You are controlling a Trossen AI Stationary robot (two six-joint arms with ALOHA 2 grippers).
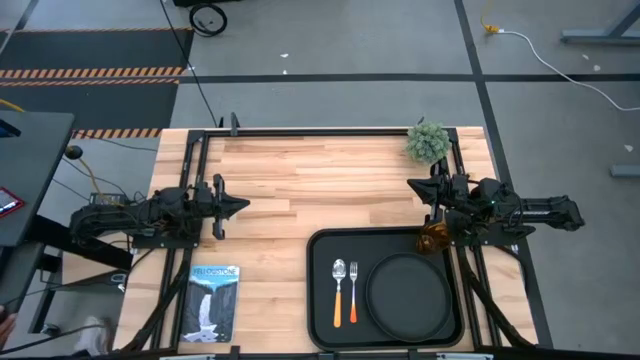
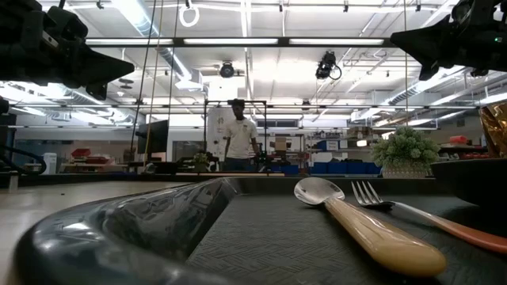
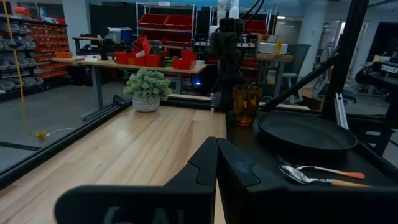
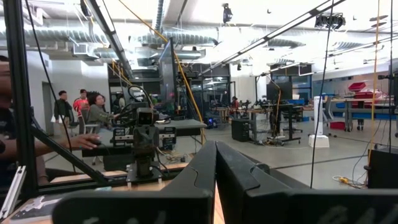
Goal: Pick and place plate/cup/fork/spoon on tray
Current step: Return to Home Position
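Work looks close to finished, as we judge it. Going left to right: our left gripper [image 1: 240, 206] waits over bare table with its fingers pressed together, holding nothing. Beside a booklet [image 1: 214, 301], the tray [image 1: 322, 300] carries one spoon [image 1: 339, 289], one fork [image 1: 353, 290] and one plate [image 1: 408, 293]. One cup [image 1: 433, 238] stands at the tray's far right corner; we cannot tell whether it sits fully inside the rim. Our right gripper [image 1: 415, 184] hangs above the table near the plant [image 1: 427, 142], fingers closed and empty. Next, we would only check the cup's seating and nudge it inward if needed.
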